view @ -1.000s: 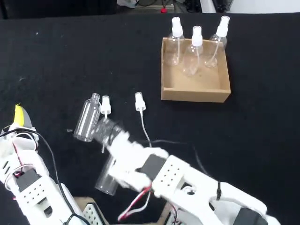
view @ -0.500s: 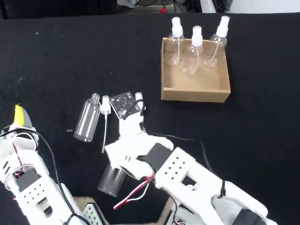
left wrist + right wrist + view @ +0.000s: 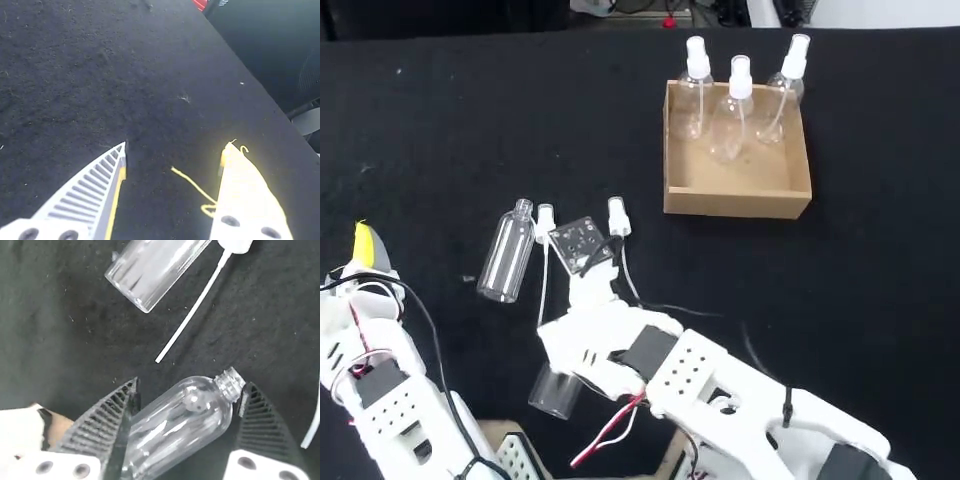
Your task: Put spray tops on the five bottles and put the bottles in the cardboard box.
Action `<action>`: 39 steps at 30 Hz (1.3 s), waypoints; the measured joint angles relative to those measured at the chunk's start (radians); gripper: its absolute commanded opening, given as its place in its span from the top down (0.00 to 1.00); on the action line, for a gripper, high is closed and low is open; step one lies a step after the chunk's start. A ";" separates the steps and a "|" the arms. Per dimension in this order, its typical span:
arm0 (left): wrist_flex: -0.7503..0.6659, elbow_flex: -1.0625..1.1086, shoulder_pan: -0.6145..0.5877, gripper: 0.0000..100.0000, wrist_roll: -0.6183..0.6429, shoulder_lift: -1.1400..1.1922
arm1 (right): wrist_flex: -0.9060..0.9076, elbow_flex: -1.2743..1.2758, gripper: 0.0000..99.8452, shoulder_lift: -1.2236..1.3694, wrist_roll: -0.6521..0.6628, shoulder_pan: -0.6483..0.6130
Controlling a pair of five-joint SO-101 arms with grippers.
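Three clear bottles with spray tops [image 3: 731, 110] stand in the cardboard box [image 3: 735, 205] at the far right. A capless bottle [image 3: 507, 252] lies left of centre, with one loose spray top [image 3: 545, 222] beside it and another [image 3: 617, 214] further right. A second capless bottle [image 3: 185, 420] lies on the cloth between the fingers of my open right gripper [image 3: 190, 385], its neck pointing away from the wrist. Its base [image 3: 553, 392] sticks out from under the right arm [image 3: 620, 340]. My left gripper [image 3: 175, 150] is open over bare cloth at the near left.
The table is covered in black cloth [image 3: 440, 130]. The first spray top's long tube [image 3: 192, 310] lies close to the gripped-around bottle's neck. The left arm [image 3: 365, 380] sits at the near left corner, its yellow fingertip [image 3: 361, 243] pointing away.
The right arm's wrist swung up over the loose spray tops, then drew back a little toward the near edge. The bottle beneath it shifted slightly. The left arm kept still.
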 measured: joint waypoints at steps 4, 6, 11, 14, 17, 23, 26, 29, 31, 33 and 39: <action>0.000 0.000 0.000 0.71 0.000 0.000 | 0.003 -0.025 0.70 0.000 -0.127 0.000; 0.000 0.000 0.000 0.71 0.000 0.000 | 0.025 -0.052 0.70 0.000 -0.161 0.002; 0.000 0.000 0.000 0.71 0.000 0.000 | 0.120 -0.109 0.71 0.000 -0.203 0.014; 0.000 0.000 0.000 0.71 0.000 0.000 | 0.150 -0.121 0.71 0.000 -0.206 0.018; 0.000 0.000 0.000 0.71 0.000 0.000 | 0.152 -0.130 0.71 0.005 -0.209 0.051; 0.000 0.000 0.000 0.71 0.000 0.000 | 0.184 -0.218 0.70 0.138 -0.209 0.089; 0.000 0.000 0.000 0.71 0.000 0.000 | 0.216 -0.258 0.70 0.173 -0.236 0.044; 0.000 0.000 0.000 0.71 0.000 0.000 | 0.221 -0.278 0.70 0.190 -0.318 0.002; 0.000 0.000 0.000 0.71 0.000 0.000 | 0.221 -0.278 0.70 0.206 -0.344 -0.003; 0.000 0.000 0.000 0.71 0.000 0.000 | 0.227 -0.284 0.70 0.236 -0.353 0.009; 0.000 0.000 0.000 0.71 0.000 0.000 | 0.259 -0.295 0.70 0.361 -0.359 0.026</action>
